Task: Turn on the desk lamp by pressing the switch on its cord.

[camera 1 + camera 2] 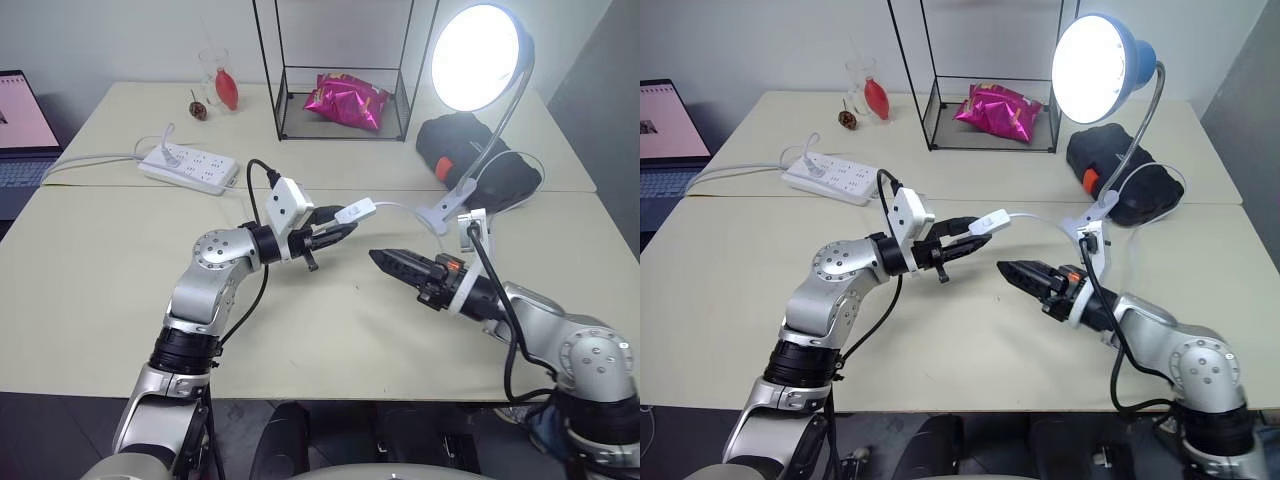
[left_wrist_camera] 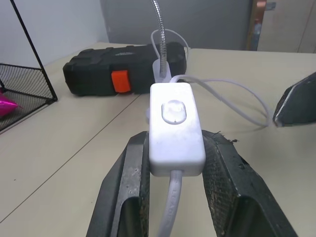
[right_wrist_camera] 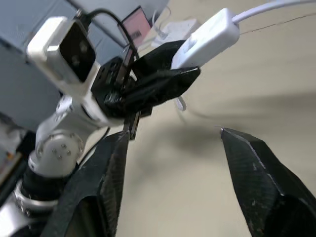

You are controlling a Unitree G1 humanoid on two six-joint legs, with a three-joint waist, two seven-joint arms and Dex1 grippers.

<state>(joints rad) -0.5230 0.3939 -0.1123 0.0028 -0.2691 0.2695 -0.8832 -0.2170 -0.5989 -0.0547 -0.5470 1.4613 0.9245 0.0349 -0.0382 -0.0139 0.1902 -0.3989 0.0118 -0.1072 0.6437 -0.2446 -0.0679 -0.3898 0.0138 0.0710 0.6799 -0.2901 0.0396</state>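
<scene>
Clamped endwise between the left gripper (image 1: 335,232)'s shut jaws above the table (image 1: 110,290), the switch (image 1: 356,211) is held pointing toward the lit lamp (image 1: 478,58), while the right gripper (image 1: 392,263), jaws spread and empty, is seen near it, lower and to its right.

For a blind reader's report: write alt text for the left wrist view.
The left gripper clamps the white switch between its two black fingers, button facing up, the cord trailing out. Beyond lie a black case and the lamp's silver gooseneck on the table.
</scene>
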